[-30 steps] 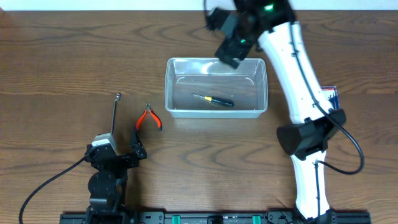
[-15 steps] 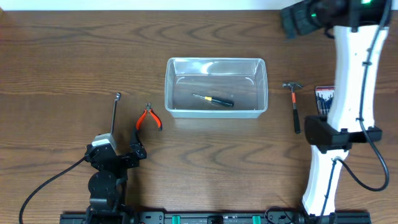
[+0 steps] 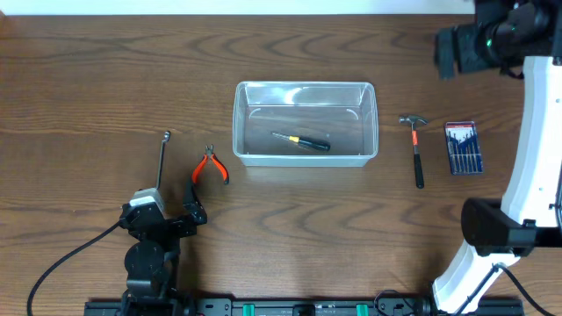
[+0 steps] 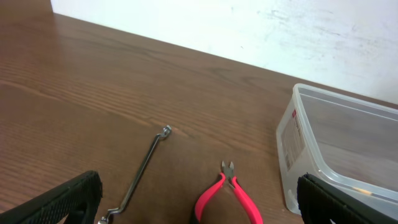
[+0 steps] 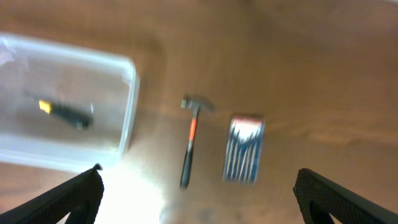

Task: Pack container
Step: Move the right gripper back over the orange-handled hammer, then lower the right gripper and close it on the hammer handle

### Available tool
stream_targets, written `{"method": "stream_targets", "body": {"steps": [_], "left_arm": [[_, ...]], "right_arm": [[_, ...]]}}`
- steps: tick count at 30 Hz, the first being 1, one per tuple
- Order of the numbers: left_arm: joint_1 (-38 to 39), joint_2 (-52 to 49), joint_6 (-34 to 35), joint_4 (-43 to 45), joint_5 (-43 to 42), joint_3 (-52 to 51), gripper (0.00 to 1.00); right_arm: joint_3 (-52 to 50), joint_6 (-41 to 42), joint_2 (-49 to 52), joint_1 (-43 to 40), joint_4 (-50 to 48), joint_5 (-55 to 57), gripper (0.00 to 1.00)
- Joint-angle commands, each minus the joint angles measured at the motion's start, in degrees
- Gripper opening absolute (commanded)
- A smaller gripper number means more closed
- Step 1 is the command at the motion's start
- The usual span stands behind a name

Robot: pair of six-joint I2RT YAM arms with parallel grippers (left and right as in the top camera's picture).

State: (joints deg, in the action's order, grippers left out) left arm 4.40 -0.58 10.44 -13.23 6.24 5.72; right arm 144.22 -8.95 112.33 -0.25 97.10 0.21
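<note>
Swung away from the far rim of the container point(image 3: 237, 123) since the earlier frame, the right gripper point(image 3: 452, 51) now hangs at its 2 o'clock, jaws spread and empty. The left gripper point(image 3: 167, 211), likewise spread, rests at 8 o'clock. Probable next pick: the hammer point(image 3: 416, 158) at 3 o'clock. Straddle its slim orange-and-black handle crosswise, near the heavy steel head. The clear, round-cornered plastic container sits at table centre, holding one screwdriver point(image 3: 300, 140).

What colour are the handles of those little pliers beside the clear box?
The pliers have red-orange handles; the left wrist view shows them best.
</note>
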Motion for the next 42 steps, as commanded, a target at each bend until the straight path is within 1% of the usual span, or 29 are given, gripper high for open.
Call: {"method": "stream_targets", "body": {"steps": [1, 6, 9, 13, 16, 21, 25, 28, 31, 42], "left_arm": [[0.3, 0.3, -0.8, -0.6, 0.5, -1.4, 0.98], [0.3, 0.3, -0.8, -0.6, 0.5, -1.4, 0.98], [0.3, 0.3, -0.8, -0.6, 0.5, -1.4, 0.98], [0.3, 0.3, -0.8, -0.6, 0.5, -1.4, 0.98], [0.3, 0.3, -0.8, -0.6, 0.5, -1.4, 0.98], [0.3, 0.3, -0.8, -0.6, 0.5, -1.4, 0.98], [0.3, 0.3, -0.8, -0.6, 0.5, -1.4, 0.98], [0.3, 0.3, -0.8, -0.6, 0.5, -1.4, 0.98], [0.3, 0.3, -0.8, -0.6, 0.5, -1.4, 0.98], [0.3, 0.3, -0.8, -0.6, 0.5, -1.4, 0.98]], "right_arm": [[-7.8, 1.2, -0.2, -0.7, 0.2, 0.0, 0.99], [-15.1, 1.2, -0.2, -1.7, -0.1, 0.0, 0.99], [-19.2, 1.2, -0.2, -2.7, -2.6, -0.1, 0.99], [-25.7, 3.7, 0.0, -3.4, -8.9, -2.2, 0.99], [-31.2, 3.3, 0.3, -3.4, -11.6, -1.9, 0.99], [-41.5, 3.1, 0.6, -3.3, -20.2, -1.9, 0.99], [-46.4, 5.4, 0.6, -3.3, -26.0, -2.0, 0.99], [-48.3, 7.8, 0.9, -3.2, -29.3, -2.0, 0.99], [-48.9, 8.1, 2.1, -3.1, -30.9, -2.0, 0.99], [-48.9, 8.7, 10.8, -3.0, -31.8, -2.2, 0.99]]}}
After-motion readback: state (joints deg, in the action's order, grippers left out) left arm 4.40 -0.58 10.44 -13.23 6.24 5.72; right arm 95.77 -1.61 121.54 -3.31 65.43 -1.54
